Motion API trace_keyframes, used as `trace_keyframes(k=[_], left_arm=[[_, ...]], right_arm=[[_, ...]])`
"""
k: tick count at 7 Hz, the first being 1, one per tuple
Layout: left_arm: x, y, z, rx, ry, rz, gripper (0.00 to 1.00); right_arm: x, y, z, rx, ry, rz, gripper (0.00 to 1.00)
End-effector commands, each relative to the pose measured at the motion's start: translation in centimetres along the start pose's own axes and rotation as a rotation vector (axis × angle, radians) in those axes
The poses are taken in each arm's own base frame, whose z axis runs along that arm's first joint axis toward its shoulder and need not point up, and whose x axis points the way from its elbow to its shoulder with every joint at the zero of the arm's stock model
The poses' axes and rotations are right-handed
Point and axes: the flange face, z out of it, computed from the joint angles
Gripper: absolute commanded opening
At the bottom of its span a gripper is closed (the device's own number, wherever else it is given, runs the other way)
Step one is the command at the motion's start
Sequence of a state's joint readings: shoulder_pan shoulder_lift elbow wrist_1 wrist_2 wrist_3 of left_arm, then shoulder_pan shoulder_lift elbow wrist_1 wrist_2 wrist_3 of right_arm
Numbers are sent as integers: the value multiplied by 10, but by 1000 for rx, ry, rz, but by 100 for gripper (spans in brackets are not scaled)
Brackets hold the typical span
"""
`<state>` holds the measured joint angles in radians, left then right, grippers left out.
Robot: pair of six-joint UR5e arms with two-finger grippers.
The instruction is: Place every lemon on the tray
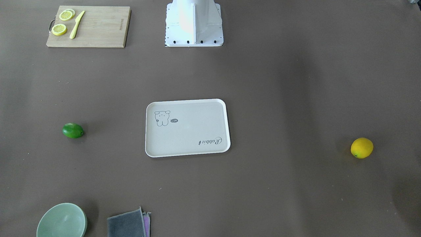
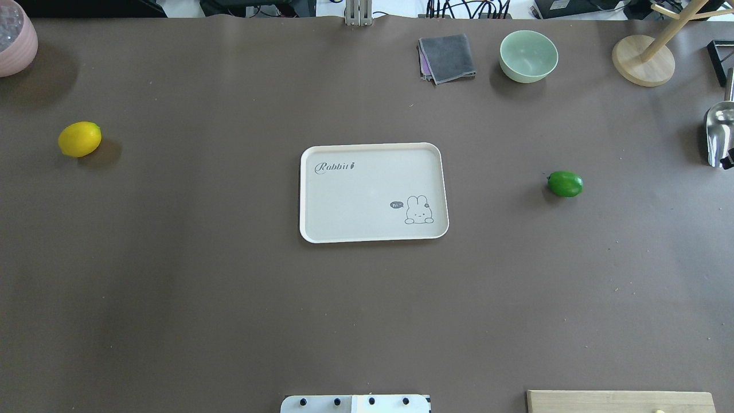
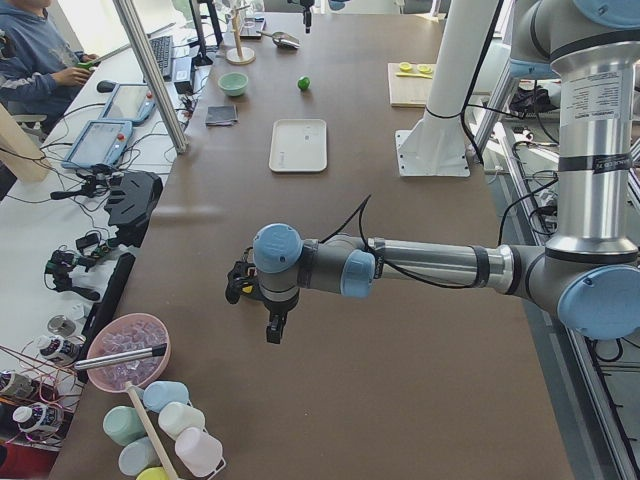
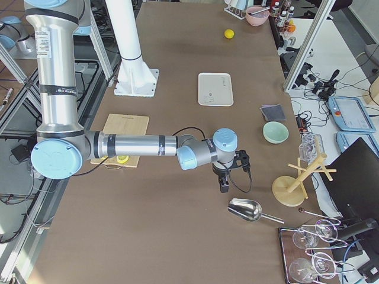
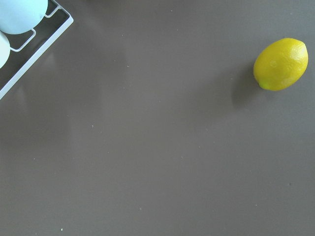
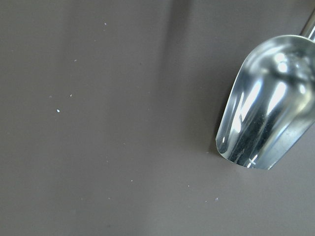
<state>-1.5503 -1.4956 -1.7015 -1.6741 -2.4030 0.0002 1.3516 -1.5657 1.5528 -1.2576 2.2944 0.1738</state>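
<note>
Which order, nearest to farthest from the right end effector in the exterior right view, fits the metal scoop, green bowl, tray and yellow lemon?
From the right end effector:
1. metal scoop, close beside it at the near end.
2. green bowl, toward the operators' edge.
3. tray, mid-table.
4. yellow lemon, at the far end.

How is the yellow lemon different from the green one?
Colour: the yellow lemon is bright yellow, the green lemon is dark, shiny green.
Place: the yellow lemon lies to the robot's left of the tray, the green lemon to its right.
Size: the yellow lemon looks a little plumper than the green lemon.
Both are whole, oval, and lie on the bare table, neither on the tray yet.
</note>
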Motion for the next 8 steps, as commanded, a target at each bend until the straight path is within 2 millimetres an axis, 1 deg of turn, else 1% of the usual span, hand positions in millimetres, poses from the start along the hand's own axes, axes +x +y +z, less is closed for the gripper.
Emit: trace_keyframes(k=[1, 2, 4, 6, 7, 8], left_arm=[[4, -7, -3, 20, 7, 18, 98], [4, -3, -3, 19, 11, 19, 98], [6, -2, -5, 54, 10, 53, 98], [9, -4, -7, 59, 11, 27, 98], [18, -7, -15, 75, 15, 3, 98], [24, -8, -20, 88, 16, 4, 98]], right_arm=[[-10, 5, -6, 2, -65, -14, 100], [-14, 4, -8, 1, -90, -19, 100], [-25, 2, -17, 14, -115, -36, 100], [-32, -1, -21, 22, -122, -44, 100], [-47, -3, -32, 43, -128, -78, 100], [-59, -6, -29, 33, -145, -100, 100]])
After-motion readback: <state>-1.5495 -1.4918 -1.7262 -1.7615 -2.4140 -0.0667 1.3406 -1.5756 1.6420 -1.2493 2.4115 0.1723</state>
